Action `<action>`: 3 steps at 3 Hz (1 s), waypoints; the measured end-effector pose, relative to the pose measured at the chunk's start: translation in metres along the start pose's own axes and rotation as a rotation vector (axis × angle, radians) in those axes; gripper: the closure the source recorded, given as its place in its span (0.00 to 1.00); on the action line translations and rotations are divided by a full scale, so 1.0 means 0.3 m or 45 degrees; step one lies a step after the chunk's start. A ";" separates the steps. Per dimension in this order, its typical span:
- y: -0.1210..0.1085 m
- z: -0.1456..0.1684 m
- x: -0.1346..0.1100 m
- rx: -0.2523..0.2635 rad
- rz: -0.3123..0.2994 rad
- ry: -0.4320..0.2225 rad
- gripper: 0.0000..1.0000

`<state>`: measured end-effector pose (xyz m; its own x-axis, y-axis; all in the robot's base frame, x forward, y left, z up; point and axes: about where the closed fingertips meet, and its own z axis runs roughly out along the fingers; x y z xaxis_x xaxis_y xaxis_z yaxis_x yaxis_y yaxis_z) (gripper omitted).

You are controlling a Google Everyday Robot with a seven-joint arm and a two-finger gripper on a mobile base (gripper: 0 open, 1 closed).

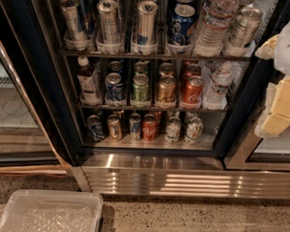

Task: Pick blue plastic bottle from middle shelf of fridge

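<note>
White-capped dark brown plastic bottle [88, 80] upright, left end of middle shelf [150, 107]; tool [278, 106] far right

This looks like a shop or staff pantry rather than a home kitchen. A black-framed glass-door display cooler [41, 85] stands on a speckled stone floor [194, 220], its thin dark metal racks [152, 55] lined with rows of silver, blue, green, gold and red drink cans [140, 88] set in clear plastic cups, above a ribbed stainless steel base plate [181, 183]. A clear plastic bin [51, 197] sits on the floor, and the robot's white and cream claw [278, 106] hangs at the right edge, beside the cooler's frame.
</note>
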<state>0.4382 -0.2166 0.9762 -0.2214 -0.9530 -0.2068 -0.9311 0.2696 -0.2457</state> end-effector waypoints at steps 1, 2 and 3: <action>0.000 0.000 0.000 0.000 0.000 0.000 0.00; 0.001 0.018 -0.019 0.019 -0.007 -0.041 0.00; 0.011 0.070 -0.066 0.042 0.001 -0.148 0.00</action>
<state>0.4456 -0.1939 0.9595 -0.1849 -0.9309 -0.3150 -0.9205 0.2764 -0.2763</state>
